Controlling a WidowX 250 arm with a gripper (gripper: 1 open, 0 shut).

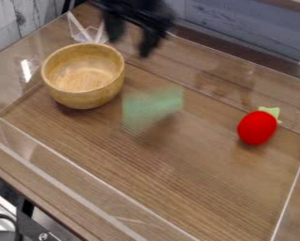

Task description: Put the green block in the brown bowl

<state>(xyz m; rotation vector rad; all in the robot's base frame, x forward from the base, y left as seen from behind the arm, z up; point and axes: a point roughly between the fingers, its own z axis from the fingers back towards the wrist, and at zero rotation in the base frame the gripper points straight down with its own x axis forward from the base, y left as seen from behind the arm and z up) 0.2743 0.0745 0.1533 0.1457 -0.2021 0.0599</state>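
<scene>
The pincer is showing as a dark blur above the bowl's far right side, holding nothing; its jaw spread is too smeared to tell. The block is appearing as a pale green blur over the desk, right of the bowl. A red toy is sitting far right.
</scene>
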